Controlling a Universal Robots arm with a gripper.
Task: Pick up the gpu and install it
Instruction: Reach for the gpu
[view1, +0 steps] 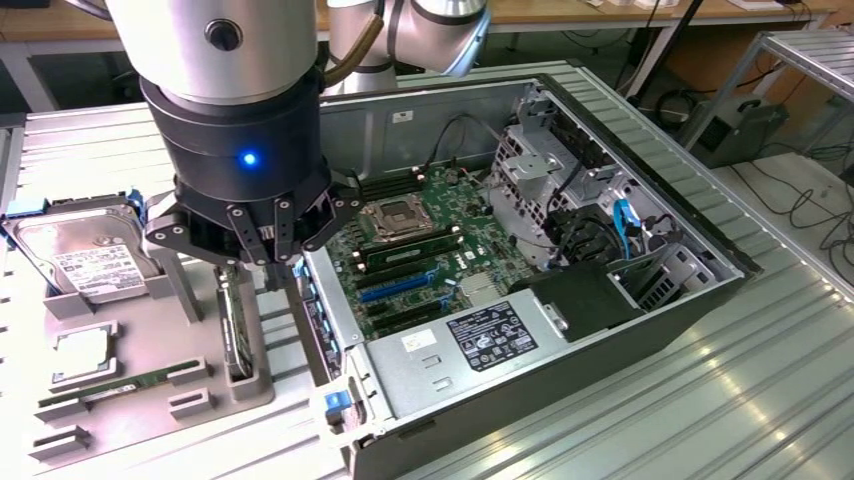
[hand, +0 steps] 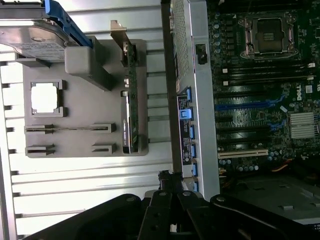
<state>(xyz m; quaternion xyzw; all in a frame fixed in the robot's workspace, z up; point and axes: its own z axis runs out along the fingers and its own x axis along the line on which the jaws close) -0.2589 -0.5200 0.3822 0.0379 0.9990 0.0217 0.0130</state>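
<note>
Claw (view1: 271, 270), black and angular, hangs closed near thin upright gpu (view1: 236, 330).

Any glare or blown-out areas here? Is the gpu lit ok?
Exterior view: glare streaks on the ribbed table, gpu looks dark, edge-on in the grey tray. Wrist view: table around the tray washes out near white, the pincer is a dark silhouette, the motherboard sits dim.
</note>
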